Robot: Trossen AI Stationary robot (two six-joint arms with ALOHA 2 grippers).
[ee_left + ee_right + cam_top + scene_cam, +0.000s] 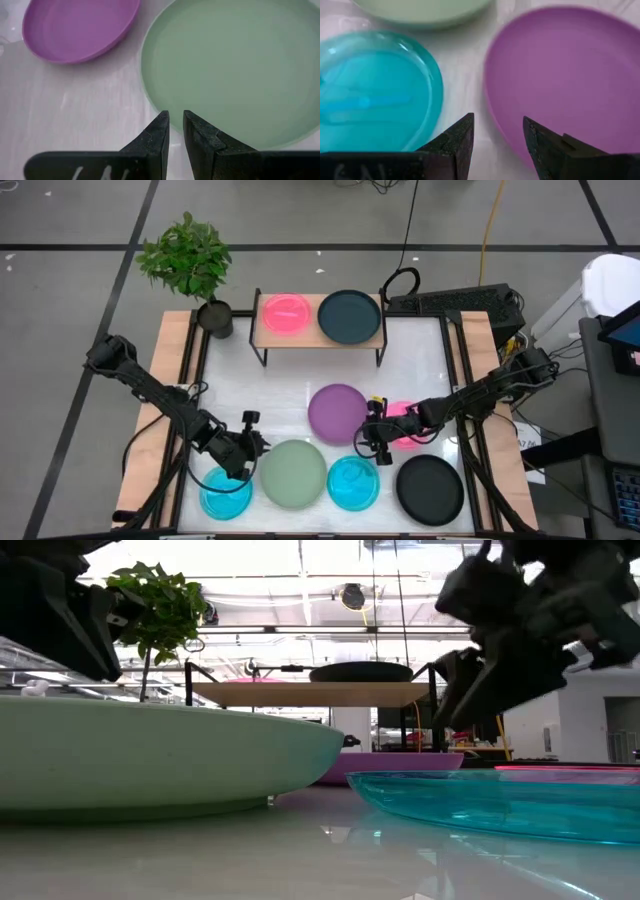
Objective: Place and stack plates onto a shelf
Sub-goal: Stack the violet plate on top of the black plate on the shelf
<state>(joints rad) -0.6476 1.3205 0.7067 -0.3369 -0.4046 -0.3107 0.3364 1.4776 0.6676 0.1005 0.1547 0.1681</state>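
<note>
On the wooden shelf (318,339) at the far side rest a pink plate (287,313) and a dark teal plate (349,316). The rest sit flat on the table: purple plate (338,412), a second pink plate (405,427), sage green plate (293,473), two cyan plates (352,483) (222,495) and a black plate (430,488). My left gripper (176,116) hovers at the sage plate's (235,65) left rim, fingers almost together, holding nothing. My right gripper (498,120) is open above the table between the purple plate (565,75) and a cyan plate (375,90).
A potted plant (190,265) stands at the table's far left corner beside the shelf. A black case and cables (455,302) lie past the far right corner. Bare tabletop (300,385) lies between the shelf and the plates.
</note>
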